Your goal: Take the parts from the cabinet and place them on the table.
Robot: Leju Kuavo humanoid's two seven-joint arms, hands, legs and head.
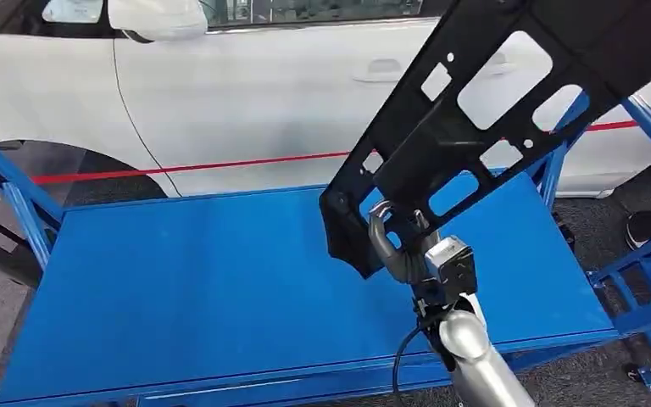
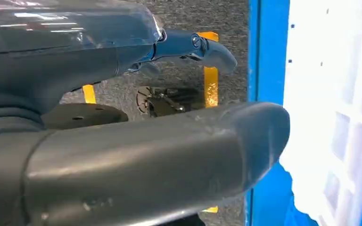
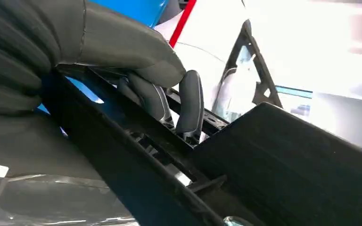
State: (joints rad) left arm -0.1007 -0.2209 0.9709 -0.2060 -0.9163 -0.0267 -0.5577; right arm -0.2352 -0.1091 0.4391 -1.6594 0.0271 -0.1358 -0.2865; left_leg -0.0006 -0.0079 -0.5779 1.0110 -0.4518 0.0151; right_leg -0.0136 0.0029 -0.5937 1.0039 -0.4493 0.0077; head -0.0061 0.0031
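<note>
A large black panel part (image 1: 475,110) with many cut-out windows is gripped at its lower edge by the right hand (image 1: 400,248), whose fingers (image 3: 191,101) hook through an opening; the part slants up and away from the hand, above the blue table (image 1: 203,288). Beyond the hand stands a white car (image 1: 246,93). The left hand (image 2: 136,146) holds nothing, its fingers apart, near a blue frame (image 2: 267,52).

No readable txt, labels, brands or nos. anywhere: none on the car, the desk or the black part.
</note>
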